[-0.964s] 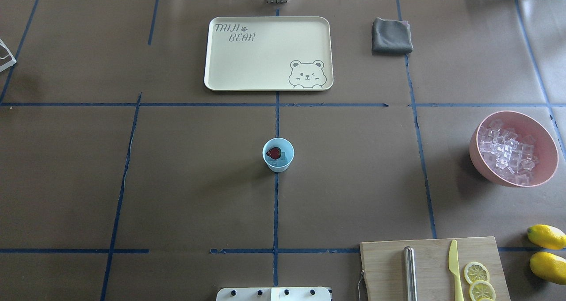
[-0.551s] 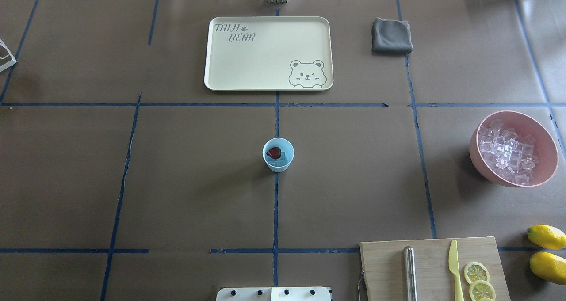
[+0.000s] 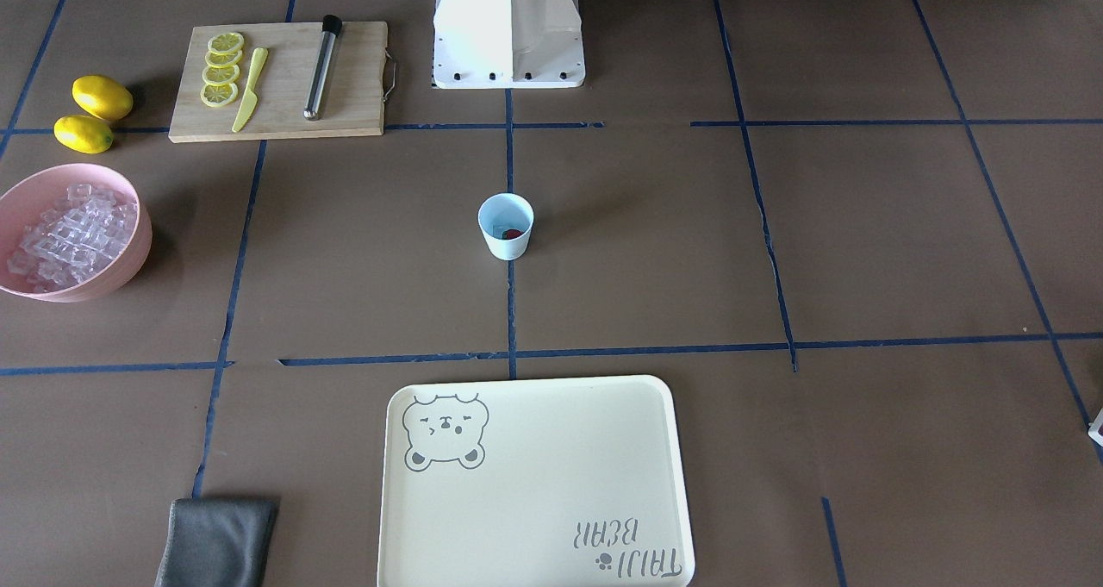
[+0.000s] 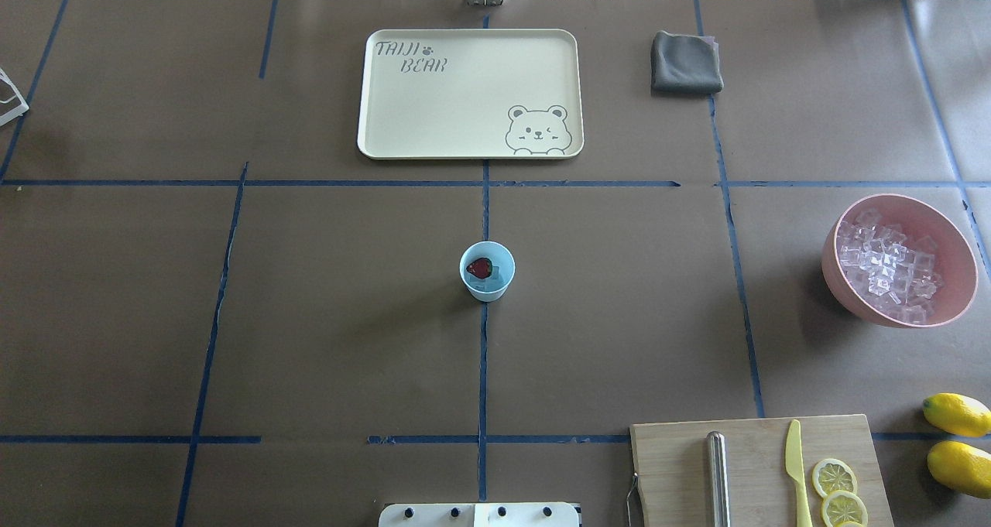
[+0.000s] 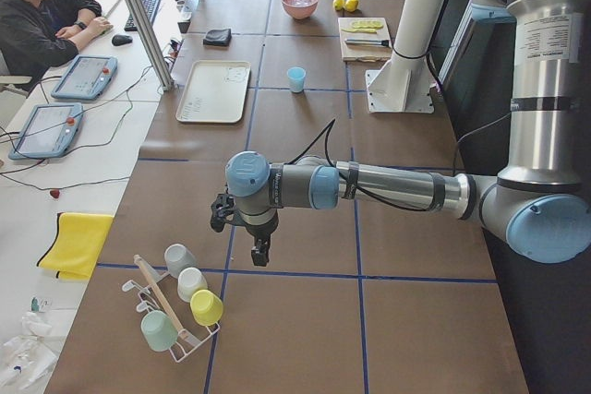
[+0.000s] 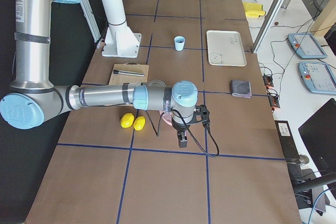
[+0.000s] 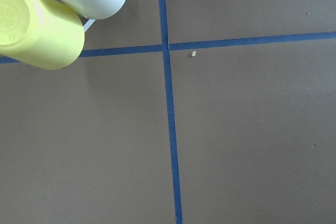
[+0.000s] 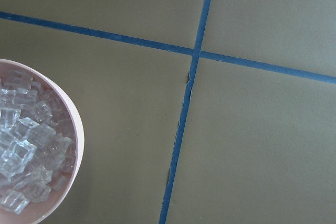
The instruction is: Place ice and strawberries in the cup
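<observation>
Evidently your left gripper [image 5: 260,254] and right gripper [image 6: 182,140] hung far from the cup [image 4: 488,293], finger spread untellable, since strawberry [image 4: 481,268] and ice [image 4: 499,271] sat inside.

Robotics laboratory. A long table [image 4: 310,318], covered in brown paper and gridded with blue tape lines [image 4: 482,372], carries a white pedestal [image 3: 508,27]. Two jointed silver-and-blue arms, left [image 5: 369,186] and right [image 6: 105,97], reach over it. Along the table's edge opposite the robot, a seated person [image 5: 37,16] works at a white desk [image 5: 92,173] with two control pendants [image 5: 85,76], a keyboard [image 5: 148,6] and trailing cables [image 5: 92,148].
</observation>
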Controlling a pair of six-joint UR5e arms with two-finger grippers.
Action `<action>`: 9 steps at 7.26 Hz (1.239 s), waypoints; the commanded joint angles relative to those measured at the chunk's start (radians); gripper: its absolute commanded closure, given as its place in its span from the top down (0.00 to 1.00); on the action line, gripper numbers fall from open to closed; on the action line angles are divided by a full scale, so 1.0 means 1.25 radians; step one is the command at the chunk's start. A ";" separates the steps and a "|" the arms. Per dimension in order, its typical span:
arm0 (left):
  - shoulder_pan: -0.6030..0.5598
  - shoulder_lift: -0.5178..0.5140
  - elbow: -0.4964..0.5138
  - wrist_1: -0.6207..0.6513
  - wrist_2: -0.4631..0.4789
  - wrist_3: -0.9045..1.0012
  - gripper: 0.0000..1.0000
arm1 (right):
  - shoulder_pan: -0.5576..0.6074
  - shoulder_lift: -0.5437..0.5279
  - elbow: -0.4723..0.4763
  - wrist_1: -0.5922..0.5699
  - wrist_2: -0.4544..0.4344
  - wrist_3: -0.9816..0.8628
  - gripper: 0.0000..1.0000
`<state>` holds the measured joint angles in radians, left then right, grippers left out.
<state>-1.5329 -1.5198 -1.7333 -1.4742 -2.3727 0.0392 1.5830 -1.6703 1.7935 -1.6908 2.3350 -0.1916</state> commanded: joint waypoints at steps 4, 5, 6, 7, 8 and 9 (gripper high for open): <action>-0.001 0.006 -0.014 -0.005 -0.002 0.004 1.00 | 0.015 -0.009 0.005 0.004 -0.001 -0.001 1.00; -0.001 0.008 -0.015 -0.005 -0.002 0.004 1.00 | 0.014 -0.010 -0.001 0.004 -0.001 -0.001 1.00; -0.001 0.010 -0.015 -0.006 -0.002 0.004 1.00 | 0.014 -0.011 -0.001 0.004 -0.001 -0.001 1.00; -0.001 0.010 -0.016 -0.005 0.000 0.004 1.00 | 0.014 -0.012 -0.001 0.004 -0.001 -0.001 1.00; -0.001 0.010 -0.016 -0.006 0.000 0.004 1.00 | 0.014 -0.012 -0.001 0.004 -0.001 0.000 1.00; -0.001 0.010 -0.016 -0.006 0.000 0.004 1.00 | 0.014 -0.012 -0.001 0.004 -0.001 0.000 1.00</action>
<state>-1.5340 -1.5080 -1.7530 -1.4814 -2.3733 0.0445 1.6000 -1.6855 1.7918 -1.6859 2.3332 -0.1923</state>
